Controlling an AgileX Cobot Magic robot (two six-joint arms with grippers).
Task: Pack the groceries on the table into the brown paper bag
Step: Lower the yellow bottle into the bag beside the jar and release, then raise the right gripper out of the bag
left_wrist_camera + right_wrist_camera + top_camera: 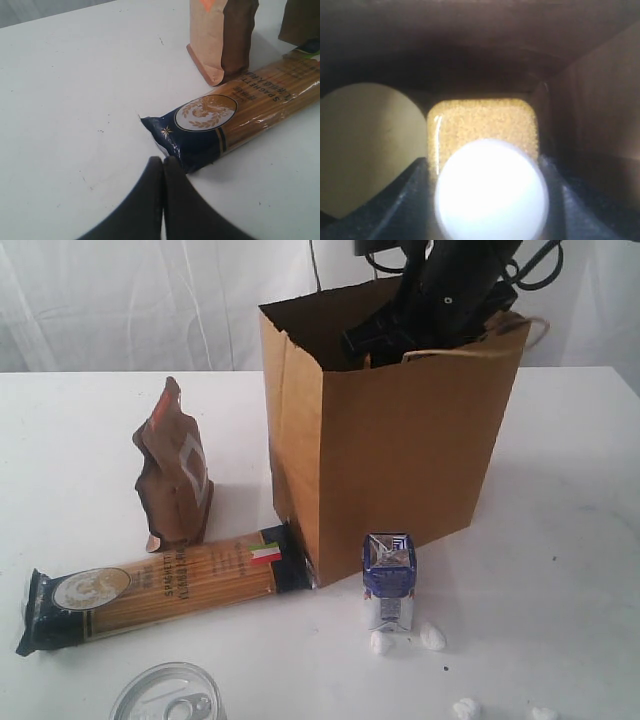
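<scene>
The brown paper bag [400, 440] stands upright at mid table [560, 540]. My right arm [450, 290] reaches down into it. Inside the bag my right gripper [482, 162] is shut on the yellow bottle [482, 125], one finger on each side of its white cap [490, 192]. The jar's tan lid [370, 150] lies beside it. The spaghetti packet [160, 585], brown pouch [175, 470], blue carton [388, 580] and silver can [170, 695] are on the table. My left gripper [163, 159] is shut and empty, held well above the table.
White crumbs [435, 637] lie beside the carton, with more [465, 707] near the front edge. The pouch [225, 35] stands behind the packet. The packet's far end touches the bag's front corner. A white curtain hangs behind the table.
</scene>
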